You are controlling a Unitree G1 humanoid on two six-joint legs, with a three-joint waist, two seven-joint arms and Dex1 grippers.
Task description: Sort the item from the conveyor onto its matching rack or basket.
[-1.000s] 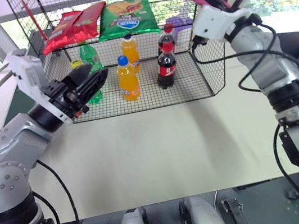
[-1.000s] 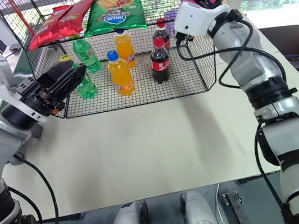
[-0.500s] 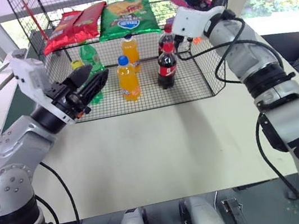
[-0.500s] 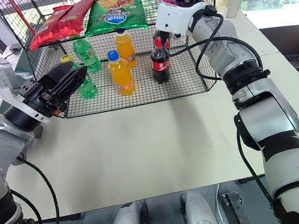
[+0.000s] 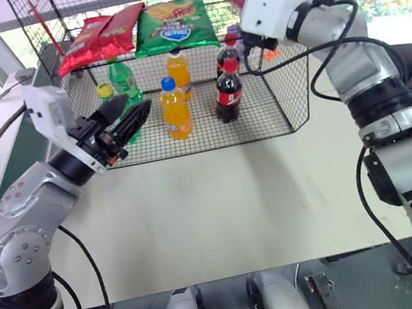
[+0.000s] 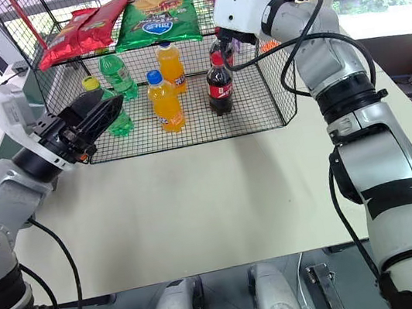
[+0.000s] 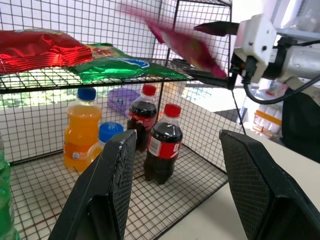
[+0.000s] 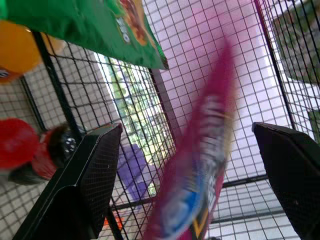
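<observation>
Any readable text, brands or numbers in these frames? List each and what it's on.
Nothing reads cleanly.
green bag: blue oval logo, lettering too small to read.
pink bag: white lettering, too blurred to read.
cola bottles: red labels with white print, unreadable.
orange bottles: label print too small to read.

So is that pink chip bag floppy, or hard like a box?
Probably floppy: the pink chip bag shows as a thin, bending sheet beside the right claw. It is likely light and puffy too. Its glossy skin looks slippery, so it could slide across the rack.
</observation>
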